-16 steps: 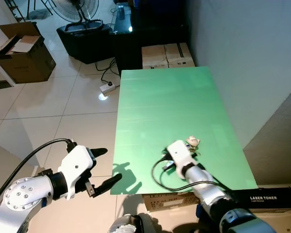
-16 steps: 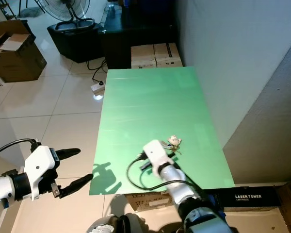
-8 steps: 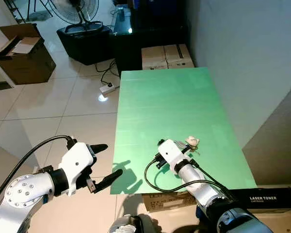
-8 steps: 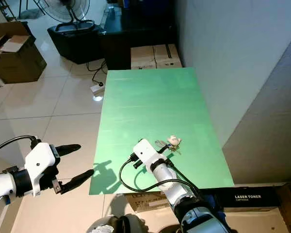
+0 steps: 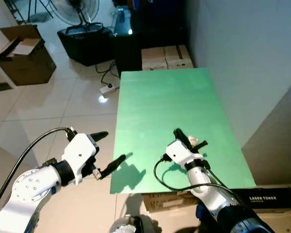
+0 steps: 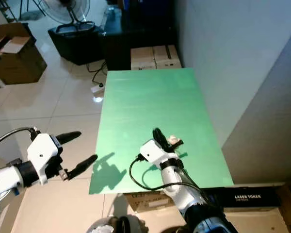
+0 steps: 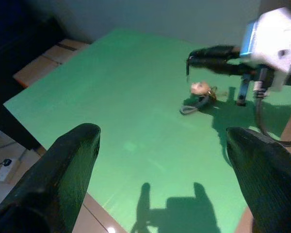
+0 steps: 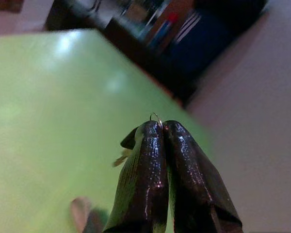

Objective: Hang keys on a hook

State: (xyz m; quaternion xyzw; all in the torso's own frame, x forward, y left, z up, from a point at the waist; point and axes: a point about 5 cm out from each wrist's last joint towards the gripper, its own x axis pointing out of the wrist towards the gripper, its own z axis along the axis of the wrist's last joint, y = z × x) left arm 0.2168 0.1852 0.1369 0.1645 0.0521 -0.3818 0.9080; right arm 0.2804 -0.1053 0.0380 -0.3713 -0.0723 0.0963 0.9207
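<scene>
we see even indoor light from overhead, with a bright glare spot on the floor tiles (image 5: pixel 103 97). crisp arm shadows fall on the green tabletop (image 5: pixel 160 97). the head views are slightly soft. the right wrist view is blurred behind its glossy fingers (image 8: pixel 140 179).

Green table (image 5: pixel 169 104) set against a plain pale wall (image 5: pixel 242 53) on the right. Glossy white tiled floor (image 5: pixel 53 104) to the left. Far: black cabinet (image 5: pixel 150 29), cardboard boxes (image 5: pixel 166 57), standing fan (image 5: pixel 80 9), power strip (image 5: pixel 108 88), open carton (image 5: pixel 25 54).
</scene>
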